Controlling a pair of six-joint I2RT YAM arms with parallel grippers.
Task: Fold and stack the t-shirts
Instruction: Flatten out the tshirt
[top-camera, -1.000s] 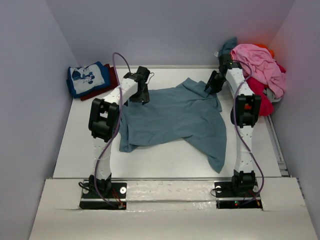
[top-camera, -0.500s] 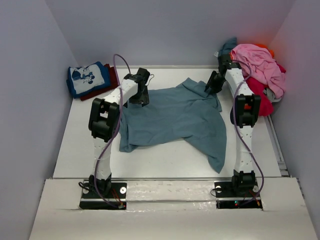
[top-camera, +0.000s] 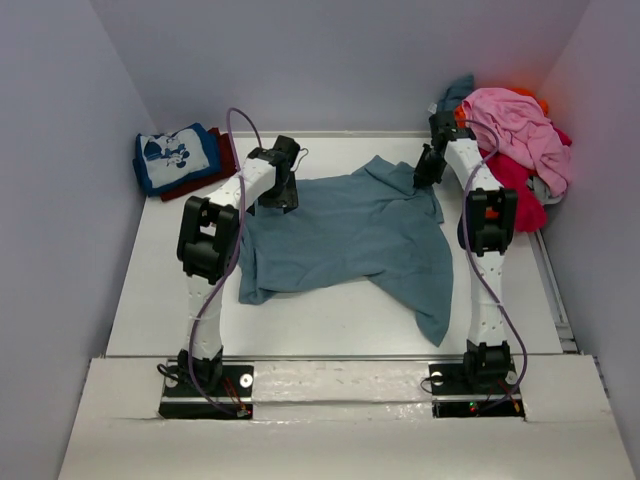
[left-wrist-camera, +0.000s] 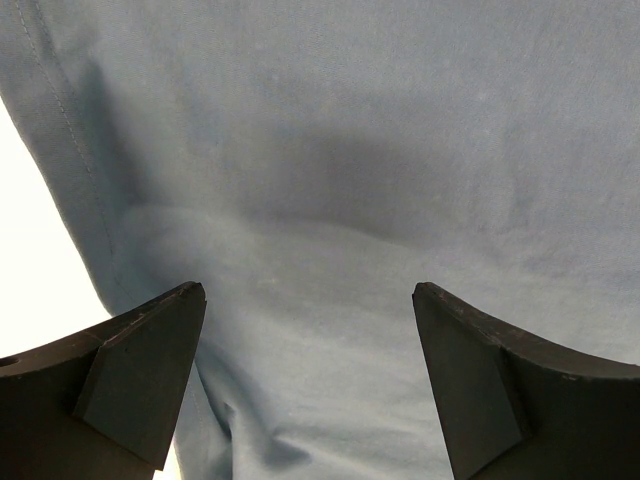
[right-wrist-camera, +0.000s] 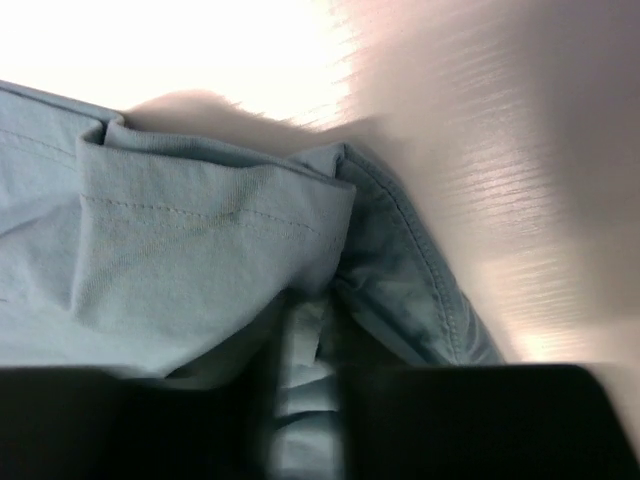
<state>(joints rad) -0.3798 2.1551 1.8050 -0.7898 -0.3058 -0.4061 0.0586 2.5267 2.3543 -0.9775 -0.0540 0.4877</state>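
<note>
- Slate-blue t-shirt (top-camera: 350, 235) is what I see nearest the arm bases: it lies spread but rumpled across the middle of the white table (top-camera: 300, 320), with one tail hanging down toward the right arm's base.
- My left gripper (top-camera: 279, 192) hangs over the shirt's far-left edge. On its wrist camera the jaws stand wide apart, with only smooth blue cloth and a strip of bare table at the left between the fingers (left-wrist-camera: 140, 370); nothing is gripped.
- My right gripper (top-camera: 428, 168) is down at the shirt's far-right corner. On its wrist camera the two dark fingers (right-wrist-camera: 140, 420) sit close together with a bunched fold of the hemmed cloth caught in the narrow gap, so I read it as clamped on the slate-blue t-shirt.
- Farther back on the left, the blue t-shirt with white cartoon print (top-camera: 175, 157) lies folded on top of a dark red t-shirt (top-camera: 224, 160), near the wall.
- In the far right corner sits an unfolded heap: a pink t-shirt (top-camera: 515, 125) draped on top, a red t-shirt (top-camera: 525, 190) under it, an orange t-shirt (top-camera: 527, 95) and a teal t-shirt (top-camera: 460, 90) peeking out behind.
</note>
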